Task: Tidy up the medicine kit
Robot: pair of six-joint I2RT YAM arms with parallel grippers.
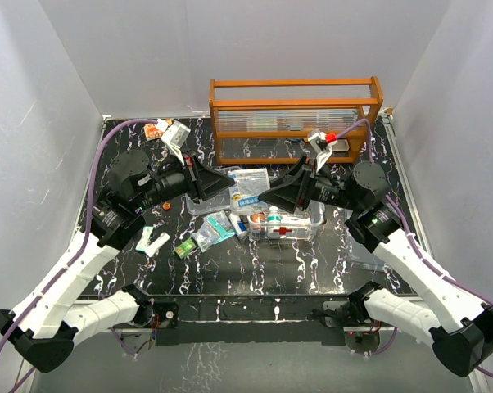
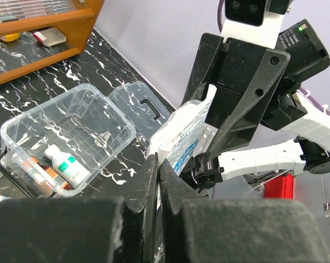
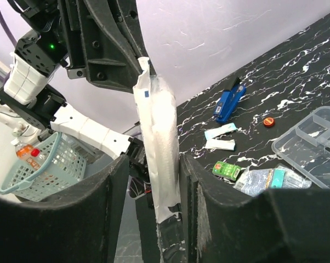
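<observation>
A white sealed packet (image 3: 159, 142) hangs in the air over the middle of the table. My left gripper (image 2: 157, 161) is shut on one edge of the packet (image 2: 187, 131). My right gripper (image 3: 154, 159) faces it with its fingers on either side of the packet. The packet touches the right finger, and a gap shows beside the left one. The medicine kit's clear box (image 1: 286, 223) with a red cross sits below and holds a small bottle (image 2: 66, 167). Its handled lid (image 2: 137, 107) lies beyond the box. The divided tray (image 3: 313, 137) rests nearby.
An orange wooden rack (image 1: 294, 115) stands at the back. Loose items lie to the left of the box: white sachets (image 1: 152, 241), a green packet (image 1: 183, 248), clear pouches (image 1: 214, 229), an orange cap (image 1: 166, 207) and a blue item (image 3: 229, 101). A pale basket (image 3: 39, 164) sits off the table.
</observation>
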